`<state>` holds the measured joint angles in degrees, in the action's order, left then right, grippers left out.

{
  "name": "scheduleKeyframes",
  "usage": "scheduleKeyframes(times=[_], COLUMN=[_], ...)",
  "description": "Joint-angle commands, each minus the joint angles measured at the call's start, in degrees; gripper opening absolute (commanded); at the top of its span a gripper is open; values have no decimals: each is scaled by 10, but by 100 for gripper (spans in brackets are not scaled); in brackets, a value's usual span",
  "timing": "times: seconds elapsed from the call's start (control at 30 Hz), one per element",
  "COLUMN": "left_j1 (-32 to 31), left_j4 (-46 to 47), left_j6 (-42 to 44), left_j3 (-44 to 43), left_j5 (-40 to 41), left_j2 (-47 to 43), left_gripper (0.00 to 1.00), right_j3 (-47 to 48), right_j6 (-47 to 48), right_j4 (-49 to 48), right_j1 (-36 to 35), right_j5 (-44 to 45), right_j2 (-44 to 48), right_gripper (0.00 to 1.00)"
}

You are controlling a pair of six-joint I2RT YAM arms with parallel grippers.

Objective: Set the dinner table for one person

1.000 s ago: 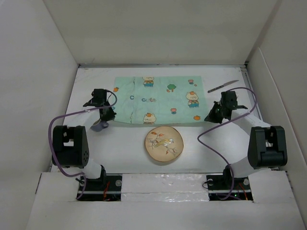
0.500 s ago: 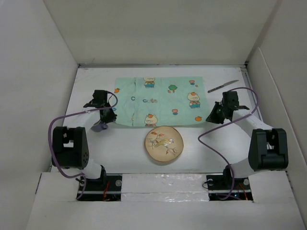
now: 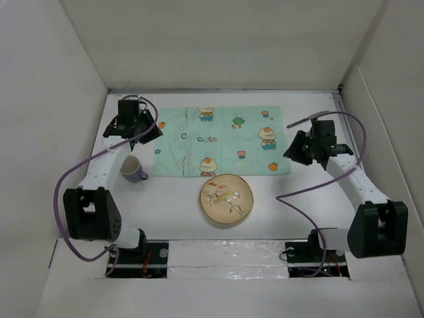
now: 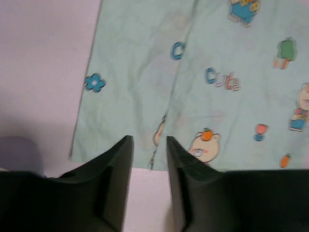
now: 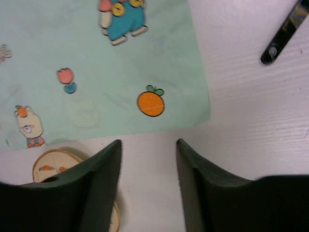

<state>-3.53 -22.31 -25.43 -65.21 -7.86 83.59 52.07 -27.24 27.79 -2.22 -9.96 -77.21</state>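
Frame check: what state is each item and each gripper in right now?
Mat: spread flat, nothing on it.
Cup: upright, standing free left of the mat.
Plate: face up, in front of the mat.
Knife: lying flat beyond the mat's far right corner.
Left gripper: fingers open, empty.
Right gripper: fingers open, empty.

You see a large flat white rectangular desk (image 3: 172, 199) lying level. Plain white side walls (image 3: 53, 99) rise around its edges.
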Motion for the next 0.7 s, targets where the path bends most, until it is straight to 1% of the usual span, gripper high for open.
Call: scheduleKeyframes(times=[0.0,0.03,0.07,0.1,0.13,0.17,0.2,0.23,0.27,0.3,0.33,0.37,0.4,0.43,0.47,0.5,0.57,0.6,0.63,0.67], left_j1=[1,1,1,1,1,1,-4,-4,-4,-4,-4,-4,-4,-4,-4,-4,-4,-4,-4,-4], left_j4=[21,38,47,53,55,56,59,66,67,66,55,33,33,17,12,7,-1,-2,1,2], left_j6=[10,3,-1,-5,-10,-13,-13,-13,-11,-8,-3,6,13,18,23,30,33,32,32,33], left_j3=[-65,-70,-72,-78,-83,-86,-87,-86,-88,-95,-103,-125,-138,-150,-166,-171,-175,-171,-167,-157], left_j5=[-76,-89,-121,-137,-151,-169,-176,-181,-182,-178,-175,-165,-162,-159,-152,-151,-152,-153,-155,-157], left_j2=[-57,-62,-68,-68,-67,-69,-71,-76,-89,-93,-96,-98,-97,-95,-92,-91,-89,-91,-92,-99], left_gripper=[25,19,11,0,0,0,0,0,0,0,0,0,0,0,3,11,18,23,25,27], right_j3=[34,16,1,-17,-38,-83,-102,-121,-153,-169,-184,-207,-214,-217,-218,-220,-221,-220,-222,-224], right_j6=[20,27,36,37,36,24,13,2,-17,-26,-36,-51,-54,-55,-54,-52,-55,-57,-60,-65], right_j4=[3,-3,-11,-34,-51,-68,-102,-116,-132,-169,-188,-219,-227,-235,-240,-255,-266,-273,-273,-294], right_j1=[-36,-45,-58,-85,-101,-117,-133,-167,-182,-195,-212,-212,-218,-218,-218,-226,-241,-241,-250,-256], right_j5=[-2,-15,-50,-78,-107,-156,-172,-177,-177,-173,-167,-168,-169,-172,-182,-187,-183,-183,-182,-178], right_j2=[69,81,99,105,109,111,109,109,109,115,117,112,105,95,84,73,44,34,16,7], right_gripper=[47,16,0,0,0,0,0,0,3,13,40,54,55,58,59,59,59,59,58,57])
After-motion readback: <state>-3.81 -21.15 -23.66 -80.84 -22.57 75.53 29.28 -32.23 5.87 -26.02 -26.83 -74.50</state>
